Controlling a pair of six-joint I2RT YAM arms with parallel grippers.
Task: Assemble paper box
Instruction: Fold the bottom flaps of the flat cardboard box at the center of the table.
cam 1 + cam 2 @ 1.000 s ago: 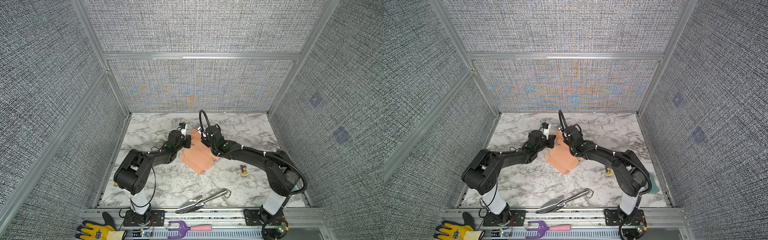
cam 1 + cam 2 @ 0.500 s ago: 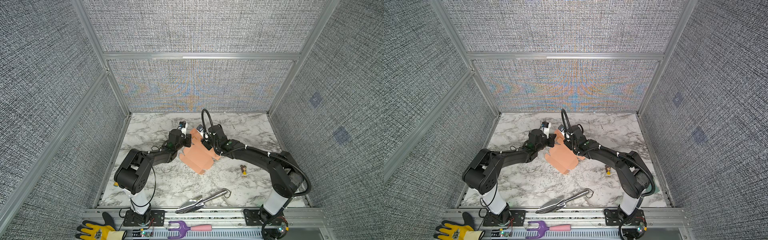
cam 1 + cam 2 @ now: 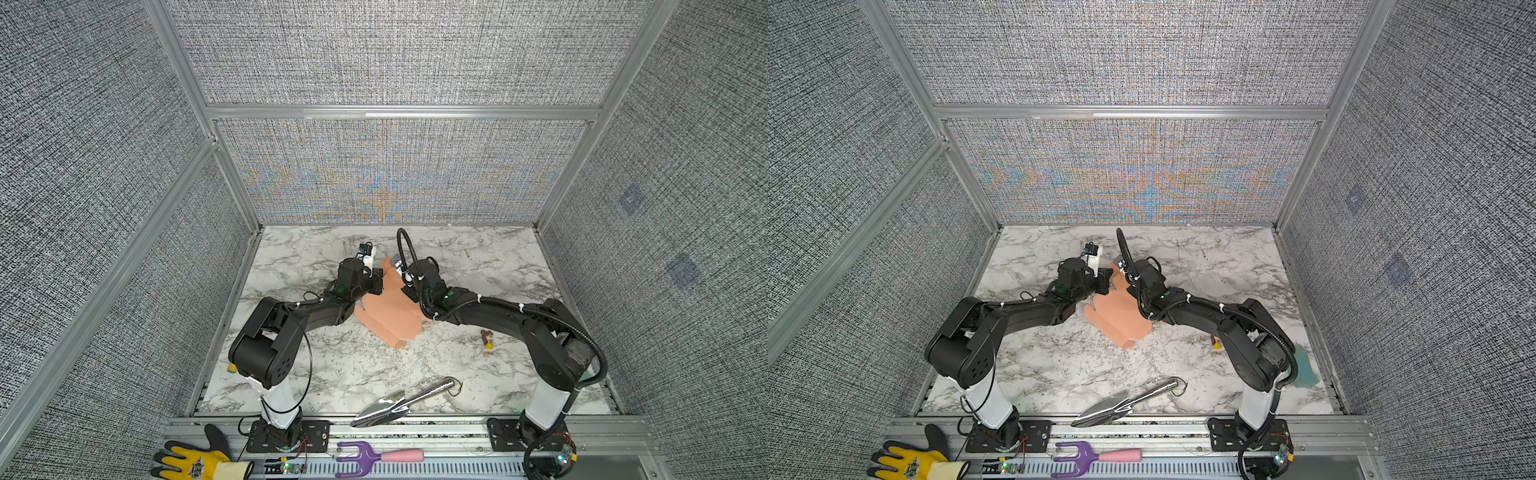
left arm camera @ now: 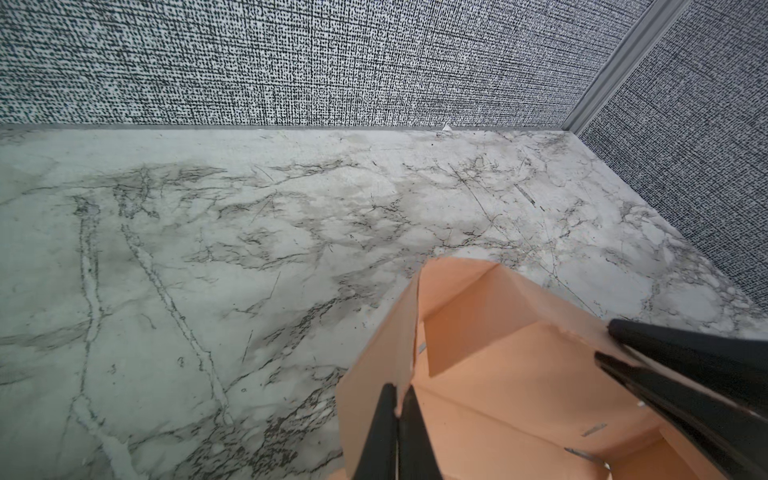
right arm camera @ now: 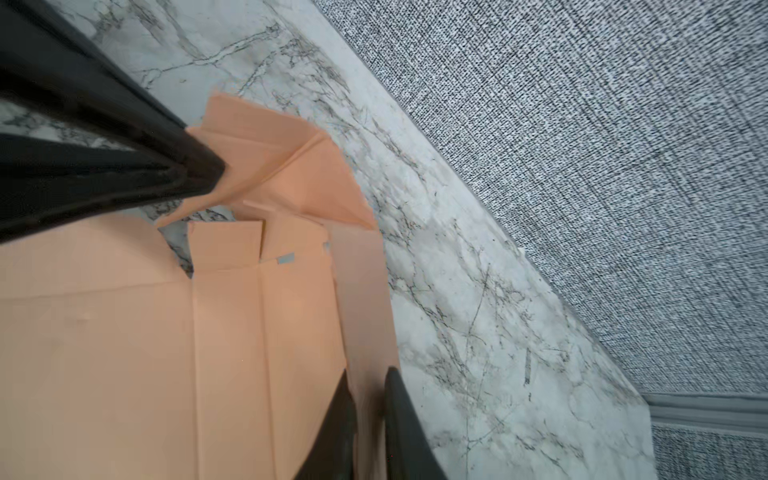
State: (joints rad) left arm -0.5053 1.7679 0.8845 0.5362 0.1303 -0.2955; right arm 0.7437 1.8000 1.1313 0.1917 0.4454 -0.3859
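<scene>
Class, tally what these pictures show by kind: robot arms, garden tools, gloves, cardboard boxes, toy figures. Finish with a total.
Robot arms: 2 (left arm, right arm)
Garden tools: 2 (trowel, hand fork)
Gloves: 1 (yellow glove)
Cardboard boxes: 1 (paper box)
Toy figures: 1 (toy figure)
Total: 7

We find the middle of the worktop (image 3: 340, 374) blocked. The paper box (image 3: 390, 316) lies there, and the left gripper (image 4: 399, 390) and right gripper (image 5: 368, 374) each pinch one of its flaps, leaving no way through between them. Bare marble runs wide along the far edge and into both far corners. By the near edge a metal trowel (image 3: 386, 407) lies across the way. A small figurine (image 3: 486, 338) stands beside the right arm, toward the right edge.
</scene>
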